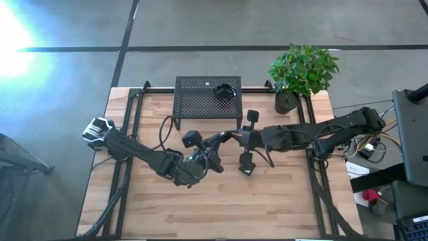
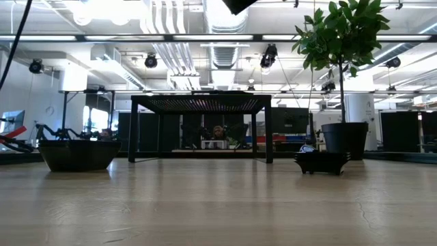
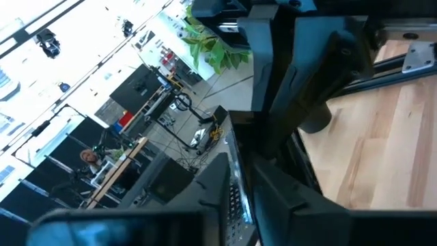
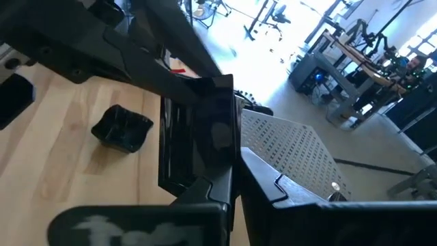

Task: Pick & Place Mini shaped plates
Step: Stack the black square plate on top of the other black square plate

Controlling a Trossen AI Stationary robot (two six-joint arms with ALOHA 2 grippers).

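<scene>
Dish lying loose on the near boards. Mid-table, the right gripper is clamped tight on a glossy square plate. The left gripper is close alongside, and I can't tell its fingers. Carry stage, I'd say: next, set it down on the boards.

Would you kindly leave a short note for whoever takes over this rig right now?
Right gripper: fingers shut on a glossy square plate, held mid-table.
Left gripper: close beside it; its state is unclear.
Two more dishes sit on the table. A dark dish lies on the mesh stand.
Done: one plate in hand.
Left: place it, then fetch the dishes.
</scene>
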